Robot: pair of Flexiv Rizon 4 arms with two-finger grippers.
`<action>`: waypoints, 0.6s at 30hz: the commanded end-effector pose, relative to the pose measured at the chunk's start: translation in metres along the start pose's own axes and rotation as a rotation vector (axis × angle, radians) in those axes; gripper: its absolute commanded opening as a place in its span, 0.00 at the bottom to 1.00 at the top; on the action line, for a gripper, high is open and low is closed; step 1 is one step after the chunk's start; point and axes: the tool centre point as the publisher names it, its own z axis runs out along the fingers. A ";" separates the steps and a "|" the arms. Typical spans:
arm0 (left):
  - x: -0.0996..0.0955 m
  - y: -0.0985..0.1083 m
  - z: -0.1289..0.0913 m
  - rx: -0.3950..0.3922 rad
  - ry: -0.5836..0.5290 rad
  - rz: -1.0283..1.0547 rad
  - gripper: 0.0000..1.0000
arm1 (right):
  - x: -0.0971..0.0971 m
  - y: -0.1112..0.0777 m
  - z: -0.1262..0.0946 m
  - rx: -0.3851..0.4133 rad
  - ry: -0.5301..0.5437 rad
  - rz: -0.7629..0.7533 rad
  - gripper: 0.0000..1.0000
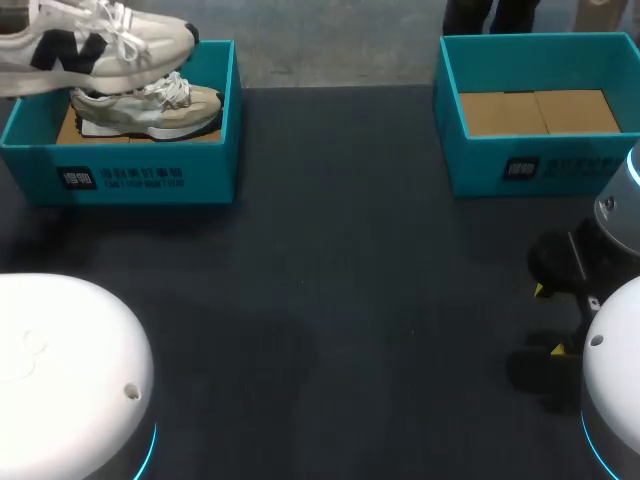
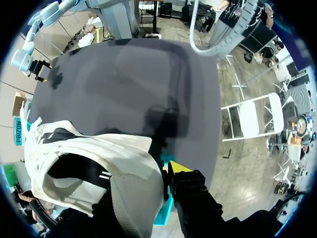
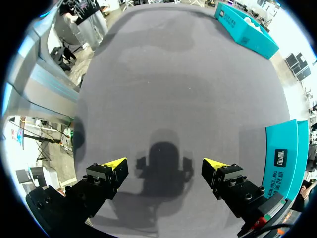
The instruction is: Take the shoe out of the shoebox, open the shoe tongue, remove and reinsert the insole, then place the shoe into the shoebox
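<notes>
Your left fingers (image 2: 177,167) grip the white sneaker (image 1: 95,45), holding it above the left shoebox (image 1: 150,175). Your right fingers (image 3: 113,163) stand spread open over the desk (image 1: 330,300).

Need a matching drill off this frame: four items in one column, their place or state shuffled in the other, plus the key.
Column 1
1. white shoe with black marks
2. beige shoe
3. right shoebox
4. right gripper

Column 2
A. open, over the dark table
B. lying inside the left shoebox
C. no shoe in it, only brown cardboard at the bottom
D. up in the air above the left shoebox

Pairs: 1-D, 2-B, 3-C, 4-A
</notes>
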 end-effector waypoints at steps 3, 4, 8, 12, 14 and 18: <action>-0.004 -0.070 0.005 -0.126 -0.004 -0.003 0.00 | 0.002 0.000 0.000 0.001 -0.002 0.001 1.00; -0.005 -0.076 0.007 -0.119 -0.005 -0.005 0.00 | 0.002 0.000 0.000 0.001 -0.002 0.001 1.00; -0.013 -0.102 0.016 -0.101 -0.006 -0.012 0.00 | 0.002 0.000 0.000 0.001 -0.002 0.001 1.00; -0.023 -0.125 0.025 -0.087 0.004 -0.028 0.00 | 0.002 0.000 0.000 0.001 -0.002 0.001 1.00; -0.028 -0.136 0.030 -0.078 -0.004 -0.037 0.00 | 0.002 0.000 0.000 0.001 -0.002 0.001 1.00; -0.033 -0.147 0.038 -0.094 -0.001 -0.057 0.00 | 0.002 0.000 0.000 0.001 -0.002 0.001 1.00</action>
